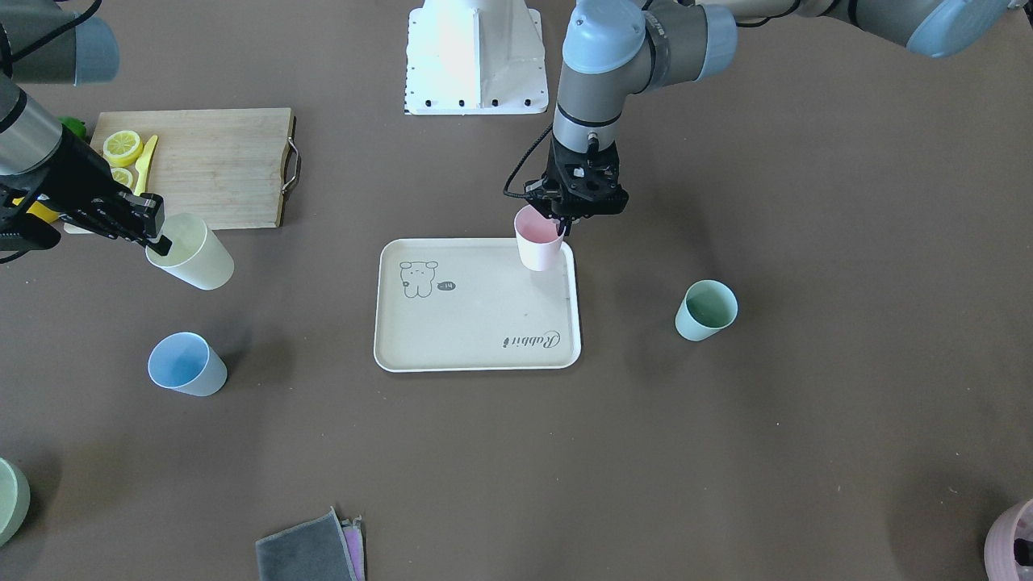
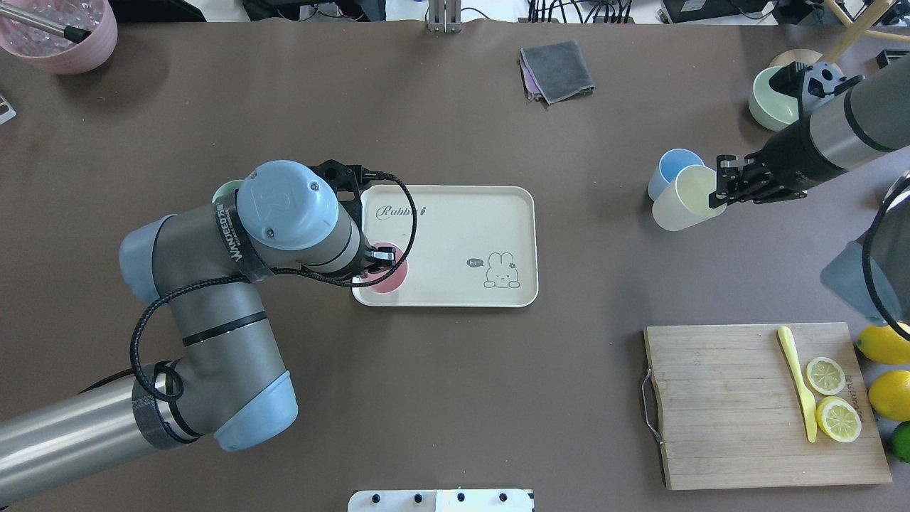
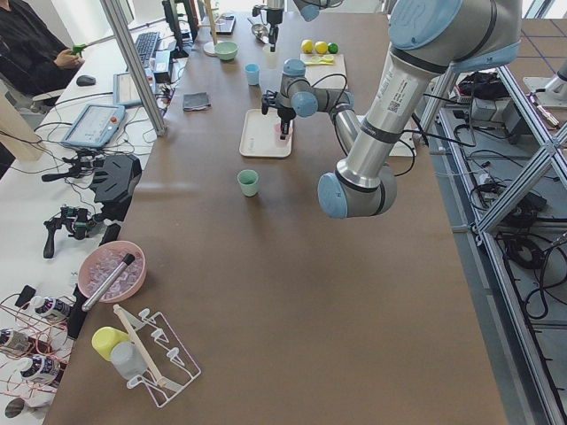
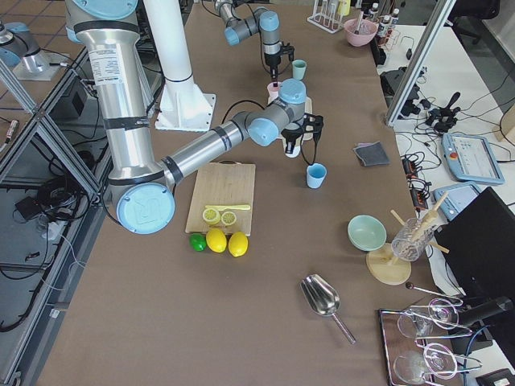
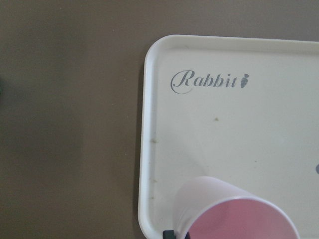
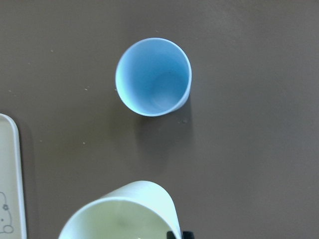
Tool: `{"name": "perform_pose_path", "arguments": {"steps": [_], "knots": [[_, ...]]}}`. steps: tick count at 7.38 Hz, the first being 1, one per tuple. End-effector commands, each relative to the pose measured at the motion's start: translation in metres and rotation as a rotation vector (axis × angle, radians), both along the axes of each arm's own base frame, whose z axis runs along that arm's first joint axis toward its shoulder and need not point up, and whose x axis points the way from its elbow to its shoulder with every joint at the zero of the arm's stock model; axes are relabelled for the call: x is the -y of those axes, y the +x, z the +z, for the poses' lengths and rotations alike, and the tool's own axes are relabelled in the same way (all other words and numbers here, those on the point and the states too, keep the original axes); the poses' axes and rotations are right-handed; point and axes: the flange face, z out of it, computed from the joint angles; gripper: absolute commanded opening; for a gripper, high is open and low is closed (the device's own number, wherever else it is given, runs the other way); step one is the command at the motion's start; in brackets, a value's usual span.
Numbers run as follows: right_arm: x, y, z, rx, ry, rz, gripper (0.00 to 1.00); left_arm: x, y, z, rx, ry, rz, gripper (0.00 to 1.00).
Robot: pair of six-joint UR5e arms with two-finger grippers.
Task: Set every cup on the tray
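Note:
The beige tray (image 1: 476, 323) (image 2: 455, 227) (image 5: 224, 124) lies mid-table. My left gripper (image 1: 562, 222) (image 2: 384, 257) is shut on the rim of the pale pink cup (image 1: 539, 242) (image 2: 389, 279) (image 5: 234, 214) and holds it upright at the tray's corner nearest my left. I cannot tell whether the cup touches the tray. My right gripper (image 1: 160, 242) (image 2: 719, 195) is shut on the rim of the pale yellow cup (image 1: 192, 254) (image 2: 686, 208) (image 6: 119, 214), tilted and lifted beside the light blue cup (image 1: 186, 365) (image 2: 672, 171) (image 6: 153, 77). The mint green cup (image 1: 706, 311) (image 3: 249, 182) stands on the table left of the tray.
A wooden cutting board (image 1: 210, 161) (image 2: 732, 427) with lemon slices and a yellow knife lies at my near right, with whole lemons (image 2: 885, 370) beside it. A grey cloth (image 2: 558, 71), a green bowl (image 2: 771, 96) and a pink bowl (image 2: 60, 35) sit along the far edge.

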Motion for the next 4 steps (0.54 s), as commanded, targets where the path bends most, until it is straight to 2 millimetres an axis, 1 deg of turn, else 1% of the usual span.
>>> {"name": "perform_pose_path", "arguments": {"steps": [1,2,3,4], "knots": [[0.001,-0.022,-0.034,0.005,0.011,-0.009,0.0,0.004,0.008,0.005,0.005,0.014,-0.016,0.19],[-0.004,-0.044,-0.047,0.01,0.005,-0.009,0.0,0.008,0.006,0.004,0.004,0.014,-0.022,0.62],[-0.007,-0.065,-0.063,0.01,0.021,-0.004,0.0,0.012,-0.001,0.001,-0.01,0.023,-0.034,0.97],[-0.013,-0.084,-0.079,0.023,0.03,-0.012,0.0,0.028,-0.023,-0.006,-0.025,0.031,-0.059,0.98]]}}
